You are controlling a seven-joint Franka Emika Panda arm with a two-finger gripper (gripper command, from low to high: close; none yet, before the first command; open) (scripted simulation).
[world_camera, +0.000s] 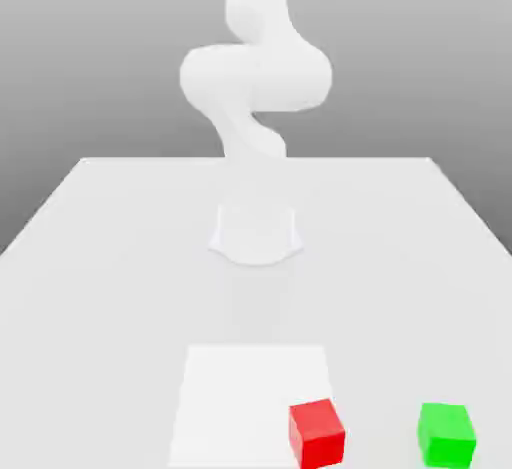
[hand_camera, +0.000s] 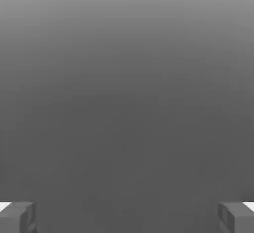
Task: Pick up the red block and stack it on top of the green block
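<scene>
while the red block (world_camera: 317, 434) sits on the table (world_camera: 90, 287) beside the green block (world_camera: 446, 435), at the edge of the pale square (world_camera: 235, 397), nothing is stacked; grasp, lift and placing all remain, i judge. the gripper (hand_camera: 127, 218) has its fingers spread wide with nothing between them, so the red block lies outside their gap, apart from them.

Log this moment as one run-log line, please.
gripper: open, nothing between fingers | red block: on table, unstacked | green block: on table, top bare | stack: not yet made
</scene>
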